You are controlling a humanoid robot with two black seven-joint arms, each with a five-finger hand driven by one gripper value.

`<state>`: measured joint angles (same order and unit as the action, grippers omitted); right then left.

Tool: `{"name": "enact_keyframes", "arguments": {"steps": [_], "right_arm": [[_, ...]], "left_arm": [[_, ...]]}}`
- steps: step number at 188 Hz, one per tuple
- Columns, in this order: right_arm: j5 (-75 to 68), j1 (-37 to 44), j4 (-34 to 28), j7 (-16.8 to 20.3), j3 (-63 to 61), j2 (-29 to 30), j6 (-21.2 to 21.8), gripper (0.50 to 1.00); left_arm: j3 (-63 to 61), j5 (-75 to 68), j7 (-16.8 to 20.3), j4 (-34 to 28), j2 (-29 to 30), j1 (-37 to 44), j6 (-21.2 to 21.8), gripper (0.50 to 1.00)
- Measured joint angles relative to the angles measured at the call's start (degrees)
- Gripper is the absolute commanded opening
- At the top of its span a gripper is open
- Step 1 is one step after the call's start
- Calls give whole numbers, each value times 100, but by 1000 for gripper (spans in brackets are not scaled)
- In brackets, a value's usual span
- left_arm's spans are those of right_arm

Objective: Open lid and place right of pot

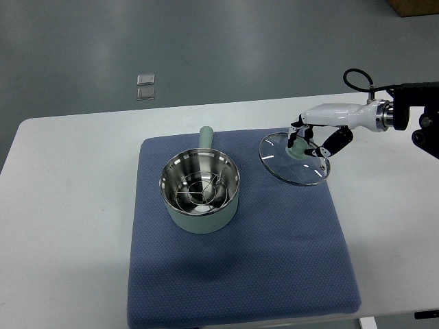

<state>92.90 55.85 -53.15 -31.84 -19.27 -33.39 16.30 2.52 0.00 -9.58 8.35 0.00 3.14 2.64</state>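
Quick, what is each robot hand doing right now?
Right hand: closed on the knob of the glass lid, which is off the pot and to its right.
Left hand: not in view.

Even, bright overhead light, soft shadows on the table point(68, 205), glare streaks on the lid point(293, 159), focus sharp throughout.

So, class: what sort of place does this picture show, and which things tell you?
Probably a robotics lab or test room, not a kitchen: a plain white table, a bare grey floor, and a robot's right hand holding a pot's glass lid.
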Motion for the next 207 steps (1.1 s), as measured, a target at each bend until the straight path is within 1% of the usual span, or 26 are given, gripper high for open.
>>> {"name": "enact_keyframes", "arguments": {"steps": [1, 2, 3, 4, 5, 6, 11, 12, 18, 61, 92, 115, 137, 161, 178, 190, 207], "right_arm": [[0, -14, 14, 0, 0, 18, -10, 803], [0, -21, 21, 0, 0, 27, -14, 827], [0, -27, 28, 0, 0, 37, -19, 827], [0, -34, 35, 1, 0, 46, -24, 848], [0, -40, 43, 1, 0, 56, -29, 848], [0, -46, 50, 1, 0, 66, -34, 862], [-1, -70, 85, 1, 0, 112, -55, 887], [-2, -74, 92, 1, -1, 121, -58, 901], [-6, -93, 128, 1, -5, 161, -76, 928], [-350, -167, 190, -14, -63, 235, -42, 932], [-1316, -169, 205, 32, -84, 238, -16, 930], [-2448, -170, 292, 151, -81, 269, 27, 932], [-3892, -266, 416, 576, -75, 325, 39, 932], [-6128, -430, 551, 1456, -75, 479, 45, 932], [-7750, -508, 677, 1955, -75, 532, 53, 932], [-8588, -531, 719, 2158, -75, 547, 60, 932], [-9677, -596, 763, 2324, -79, 614, 60, 932]], "left_arm": [[0, 0, 0, 0, 0, 0, 0, 1000], [0, 0, 0, 0, 0, 0, 0, 1000], [0, 0, 0, 0, 0, 0, 0, 1000], [0, 0, 0, 0, 0, 0, 0, 1000], [0, 0, 0, 0, 0, 0, 0, 1000], [0, 0, 0, 0, 0, 0, 0, 1000], [0, 0, 0, 0, 0, 0, 0, 1000], [0, 0, 0, 0, 0, 0, 0, 1000], [0, 0, 0, 0, 0, 0, 0, 1000], [1, 0, 0, 0, 0, 0, 0, 1000], [1, 0, 0, 0, 0, 1, 0, 1000], [2, 0, 0, 0, 0, 1, 0, 1000], [2, 0, 0, 0, 0, 2, 0, 1000], [2, 0, 0, 0, 0, 1, 0, 1000], [2, 0, 0, 0, 0, 1, 0, 1000], [2, 0, 0, 0, 0, 1, 0, 1000], [3, 0, 0, 0, 0, 2, 0, 1000]]}}
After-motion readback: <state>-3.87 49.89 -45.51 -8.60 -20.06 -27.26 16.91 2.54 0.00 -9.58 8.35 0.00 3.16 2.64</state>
